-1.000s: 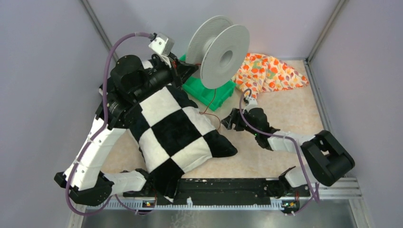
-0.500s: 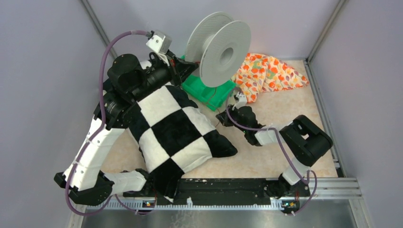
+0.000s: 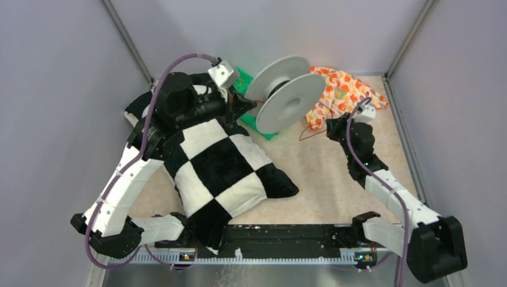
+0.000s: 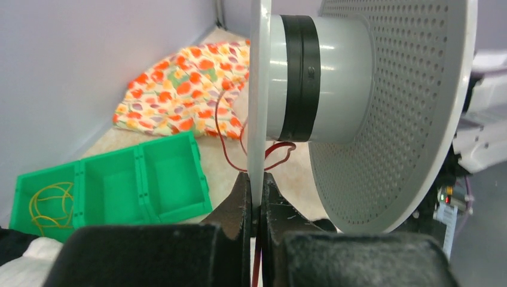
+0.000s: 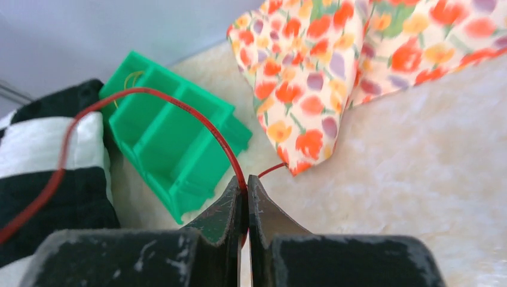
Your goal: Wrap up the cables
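A grey perforated spool (image 3: 286,98) hangs tilted at the back middle, over the green bin. My left gripper (image 3: 244,109) is shut on the thin edge of its near flange (image 4: 257,119), the jaws (image 4: 256,178) pinching it from both sides. The cable (image 3: 308,128) is a thin red wire that loops from the spool's core (image 4: 224,140) across to my right gripper. A strand of it also runs between the left jaws. My right gripper (image 3: 332,128), to the right of the spool, is shut on the cable (image 5: 179,104), which arcs left from its fingertips (image 5: 244,182).
A green compartment bin (image 4: 173,179) with yellow rubber bands (image 4: 51,200) lies below the spool. A floral cloth (image 3: 347,89) sits at the back right corner. A black-and-white checkered pillow (image 3: 218,164) lies under the left arm. Grey walls stand close on both sides.
The spool has swung down and to the right, tilting over. My right gripper closed on the cable and moved right and back. The left arm moved down with the spool.
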### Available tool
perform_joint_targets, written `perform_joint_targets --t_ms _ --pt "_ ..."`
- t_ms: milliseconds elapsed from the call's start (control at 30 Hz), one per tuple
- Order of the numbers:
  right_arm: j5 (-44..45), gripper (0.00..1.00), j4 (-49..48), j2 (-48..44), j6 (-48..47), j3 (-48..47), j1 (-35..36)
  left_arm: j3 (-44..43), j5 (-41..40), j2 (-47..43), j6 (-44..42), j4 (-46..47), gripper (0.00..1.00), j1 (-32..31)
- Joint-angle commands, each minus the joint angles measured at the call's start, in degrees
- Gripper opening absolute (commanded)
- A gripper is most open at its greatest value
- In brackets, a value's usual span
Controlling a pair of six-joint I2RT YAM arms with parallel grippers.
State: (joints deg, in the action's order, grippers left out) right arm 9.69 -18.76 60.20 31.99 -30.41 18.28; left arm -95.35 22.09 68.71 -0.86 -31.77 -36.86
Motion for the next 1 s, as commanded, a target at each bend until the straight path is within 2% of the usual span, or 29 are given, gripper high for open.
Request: perform_joint_targets --t_ms 0,133,267,367,600,767,967 --pt "3.78 0.0 20.56 -5.86 -8.48 -10.94 -1.66 3.06 7.85 -0.31 -8.2 -1.1 0.0 -0.03" --pt "6.2 0.0 32.44 -6.62 -8.73 -18.9 -5.34 10.47 8.46 -3.11 -12.7 1.02 0.0 -0.05" --pt "2.51 0.0 38.89 -8.4 -3.5 -22.88 -13.19 15.63 4.32 -4.78 -17.01 1.62 0.0 0.03" --pt "2.39 0.0 43.61 -8.57 -2.51 -26.55 -16.48 17.49 2.47 -4.1 -18.36 0.75 0.0 0.0" --pt "9.52 0.0 50.87 -10.24 -3.07 -34.55 -17.5 22.94 -8.71 -2.47 -18.3 4.17 0.0 -0.04" --pt "11.52 0.0 53.21 -10.11 -3.79 -39.64 -18.01 23.41 -7.72 -2.23 -18.9 4.18 0.0 -0.01" --pt "11.03 0.0 53.66 -9.25 -6.14 -48.63 -18.02 23.84 -10.22 -0.76 -19.96 3.84 0.0 0.02"
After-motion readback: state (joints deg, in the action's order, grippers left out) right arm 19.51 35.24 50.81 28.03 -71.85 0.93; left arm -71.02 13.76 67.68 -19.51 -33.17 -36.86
